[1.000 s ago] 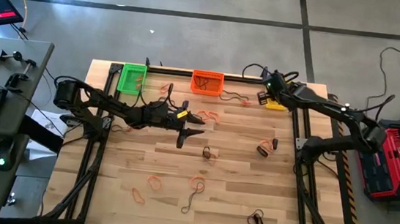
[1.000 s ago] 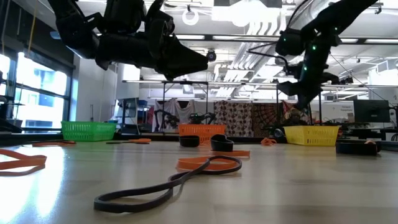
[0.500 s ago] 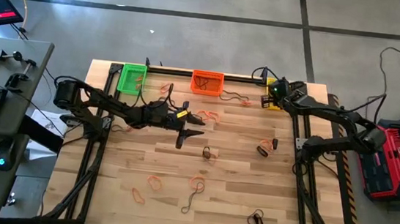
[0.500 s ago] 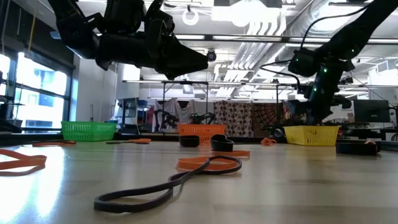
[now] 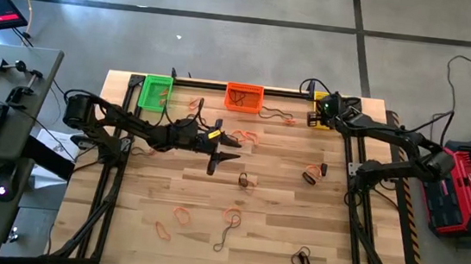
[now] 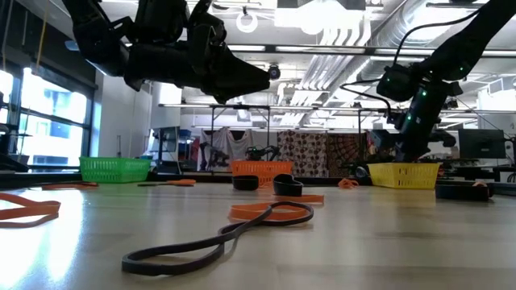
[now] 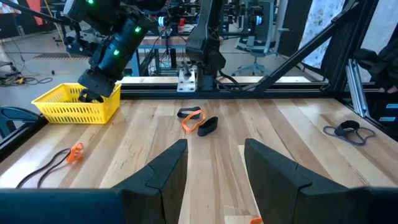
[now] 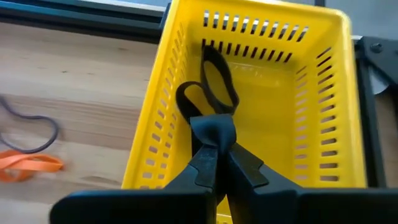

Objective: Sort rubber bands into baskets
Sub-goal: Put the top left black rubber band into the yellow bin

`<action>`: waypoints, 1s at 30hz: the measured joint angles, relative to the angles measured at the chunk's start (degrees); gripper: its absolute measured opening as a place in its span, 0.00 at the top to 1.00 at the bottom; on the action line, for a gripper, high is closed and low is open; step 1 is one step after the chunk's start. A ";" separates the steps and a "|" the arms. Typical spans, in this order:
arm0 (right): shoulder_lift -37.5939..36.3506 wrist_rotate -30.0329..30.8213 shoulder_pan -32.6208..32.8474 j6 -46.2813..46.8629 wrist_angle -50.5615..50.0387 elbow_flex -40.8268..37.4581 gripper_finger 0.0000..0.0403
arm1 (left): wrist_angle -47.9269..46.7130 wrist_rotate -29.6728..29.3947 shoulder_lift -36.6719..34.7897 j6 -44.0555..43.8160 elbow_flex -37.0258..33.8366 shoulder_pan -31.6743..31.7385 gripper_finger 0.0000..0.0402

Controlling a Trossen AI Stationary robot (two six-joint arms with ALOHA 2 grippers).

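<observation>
The right gripper (image 8: 214, 134) hangs just inside the yellow basket (image 8: 317, 118), with its fingers pinched on a black rubber band (image 8: 208, 87). The band stands up beyond the fingertips as a bent loop above the basket floor. I judge it very light, soft and floppy. It can sag or cling to the pads, so a pinch on one strand of the loop seems the best hold. The left gripper (image 5: 220, 156) waits spread open and empty above the middle of the table (image 5: 278, 231). More bands lie across the wood, among them an orange one (image 5: 246, 136). The green basket (image 5: 154, 91) and orange basket (image 5: 244, 96) stand at the far edge.
</observation>
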 joint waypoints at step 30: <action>0.00 -1.35 0.00 4.63 -0.13 0.02 0.70 | -0.46 0.02 -0.04 0.16 0.00 -0.85 0.62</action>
